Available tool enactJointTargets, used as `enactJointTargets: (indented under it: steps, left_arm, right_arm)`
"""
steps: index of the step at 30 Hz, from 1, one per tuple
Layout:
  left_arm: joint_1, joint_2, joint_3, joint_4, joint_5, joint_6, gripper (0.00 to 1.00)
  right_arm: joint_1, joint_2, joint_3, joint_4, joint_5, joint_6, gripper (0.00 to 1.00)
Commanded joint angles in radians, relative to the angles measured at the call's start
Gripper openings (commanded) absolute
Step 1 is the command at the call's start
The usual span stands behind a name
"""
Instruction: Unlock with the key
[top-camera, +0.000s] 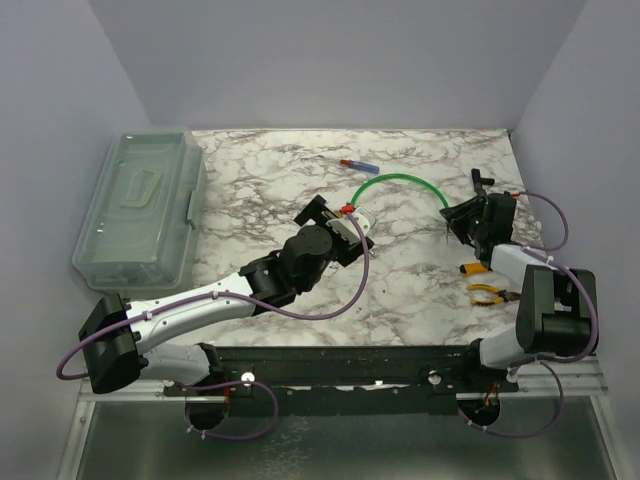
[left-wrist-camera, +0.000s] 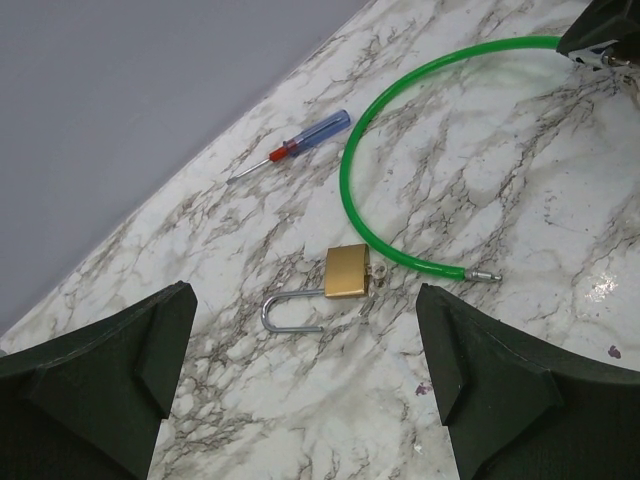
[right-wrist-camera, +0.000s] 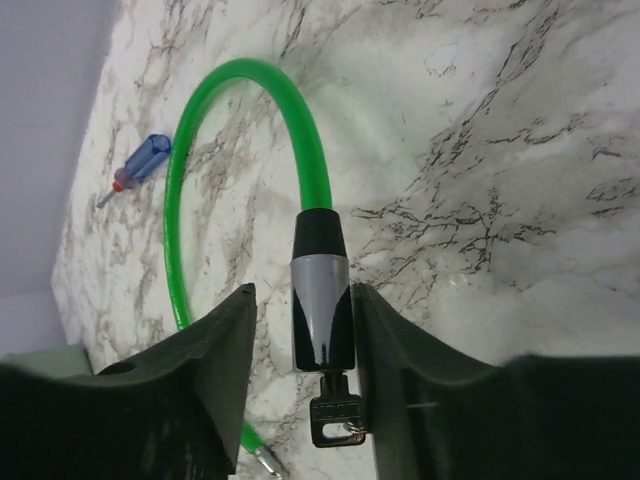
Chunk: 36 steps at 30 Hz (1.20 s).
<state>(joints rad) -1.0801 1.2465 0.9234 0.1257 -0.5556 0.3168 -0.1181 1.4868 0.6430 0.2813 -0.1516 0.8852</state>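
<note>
My left jaws (left-wrist-camera: 302, 295) are wide open and hold nothing, above the brass padlock (left-wrist-camera: 347, 272) on the worktop (left-wrist-camera: 520, 200). The key (left-wrist-camera: 378, 272) lies at the padlock's end. My right jaws (right-wrist-camera: 305, 292) stand narrowly open around the green cable's barrel (right-wrist-camera: 322, 305), with a gap on one side.

Left arm extends from its base at 7 o'clock toward the table's centre, wrist angled down; left gripper (top-camera: 352, 222) has its jaws spread wide, nothing between them. Right arm folds upward at 4 o'clock; right gripper (right-wrist-camera: 300, 375) fingers flank a cable lock barrel, contact indeterminate.
</note>
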Motion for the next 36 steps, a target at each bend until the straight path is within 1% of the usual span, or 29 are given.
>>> enactJointTargets:
  steps: [1, 3, 4, 8, 10, 15, 18, 24, 27, 30, 33, 34, 36]
  left_arm:
    - [0.005, -0.020, -0.012, 0.014, -0.026, -0.012, 0.99]
    - [0.005, -0.018, -0.012, 0.015, -0.026, -0.013, 0.99]
    - [0.005, -0.018, -0.012, 0.014, -0.026, -0.013, 0.99]
    - [0.005, -0.017, -0.012, 0.014, -0.029, -0.013, 0.99]
    - [0.004, -0.018, -0.014, 0.014, -0.030, -0.013, 0.99]
    - [0.006, -0.018, -0.012, 0.014, -0.035, -0.012, 0.99]
    - [0.008, -0.021, -0.012, 0.015, -0.043, -0.010, 0.99]
    - [0.020, -0.040, -0.015, 0.029, -0.067, -0.013, 0.99]
    - [0.029, -0.054, -0.019, 0.040, -0.083, -0.016, 0.99]
    - [0.038, -0.076, -0.028, 0.062, -0.101, -0.024, 0.99]
    - [0.046, -0.103, -0.043, 0.093, -0.112, -0.034, 0.99]
    - [0.048, -0.113, -0.049, 0.103, -0.112, -0.039, 0.99]
    - [0.052, -0.131, -0.058, 0.118, -0.108, -0.042, 0.99]
  right_arm:
    - [-0.005, -0.066, -0.026, -0.031, 0.004, -0.013, 0.59]
    - [-0.005, -0.090, -0.023, -0.057, 0.021, -0.023, 0.73]
    - [-0.005, -0.105, -0.020, -0.074, 0.028, -0.028, 0.77]
    - [-0.005, -0.178, -0.008, -0.125, 0.055, -0.051, 0.90]
    - [-0.005, -0.224, 0.007, -0.162, 0.071, -0.070, 0.93]
    - [-0.005, -0.358, 0.055, -0.247, 0.079, -0.118, 0.95]
    - [-0.003, -0.444, 0.084, -0.277, 0.045, -0.157, 0.95]
    - [-0.004, -0.563, 0.141, -0.280, -0.113, -0.236, 0.95]
    - [-0.003, -0.633, 0.145, -0.258, -0.196, -0.250, 0.95]
    - [-0.004, -0.730, 0.094, -0.194, -0.259, -0.228, 0.95]
    - [-0.003, -0.841, -0.005, -0.107, -0.339, -0.170, 0.97]
    - [-0.004, -0.875, -0.038, -0.089, -0.368, -0.160, 0.99]
    - [-0.003, -0.932, -0.087, -0.093, -0.383, -0.139, 1.00]
